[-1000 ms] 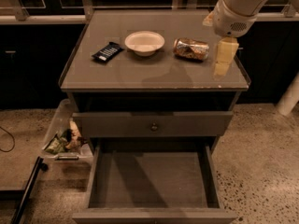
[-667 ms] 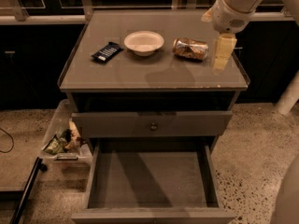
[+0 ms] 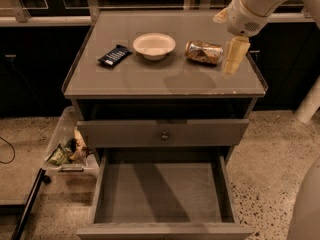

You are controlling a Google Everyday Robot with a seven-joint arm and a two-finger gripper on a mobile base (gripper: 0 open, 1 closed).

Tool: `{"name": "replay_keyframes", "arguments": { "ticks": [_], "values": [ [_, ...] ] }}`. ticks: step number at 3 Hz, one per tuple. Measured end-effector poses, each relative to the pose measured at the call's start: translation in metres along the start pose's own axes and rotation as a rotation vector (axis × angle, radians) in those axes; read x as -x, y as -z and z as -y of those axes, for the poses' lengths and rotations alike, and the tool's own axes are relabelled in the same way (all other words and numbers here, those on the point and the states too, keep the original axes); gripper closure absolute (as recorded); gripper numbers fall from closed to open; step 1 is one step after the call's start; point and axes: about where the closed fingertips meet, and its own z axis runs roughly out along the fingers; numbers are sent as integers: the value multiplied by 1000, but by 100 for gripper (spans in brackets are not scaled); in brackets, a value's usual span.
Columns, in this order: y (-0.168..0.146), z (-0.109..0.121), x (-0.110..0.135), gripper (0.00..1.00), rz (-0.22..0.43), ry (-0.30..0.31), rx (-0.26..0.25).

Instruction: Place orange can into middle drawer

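- Right of the orange can (image 3: 203,52), which lies on its side, the gripper (image 3: 233,57) hangs wide open.
- Below, the middle drawer (image 3: 160,196) stands open, its front cropped.

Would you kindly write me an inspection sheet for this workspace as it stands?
Surface: grey cabinet top, carrying three items.
Job's things: orange can lying on its side on the top; middle drawer pulled open, can not in it.
Clutter: white bowl and dark packet, left of the can.
Grippers: gripper hangs just right of the can.
Cables: dark cable on the floor, far left.
Surroundings: bin of rubbish beside the cabinet; speckled floor.
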Motion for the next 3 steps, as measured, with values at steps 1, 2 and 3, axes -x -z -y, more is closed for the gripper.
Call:
{"name": "replay_keyframes", "arguments": {
  "ticks": [1,2,3],
  "values": [
    [-14,20,-2,0,166,-23,-37],
    [-23,34,-7,0,273,-68,-63],
    [-34,40,-25,0,295,-201,-94]
  ]
}}
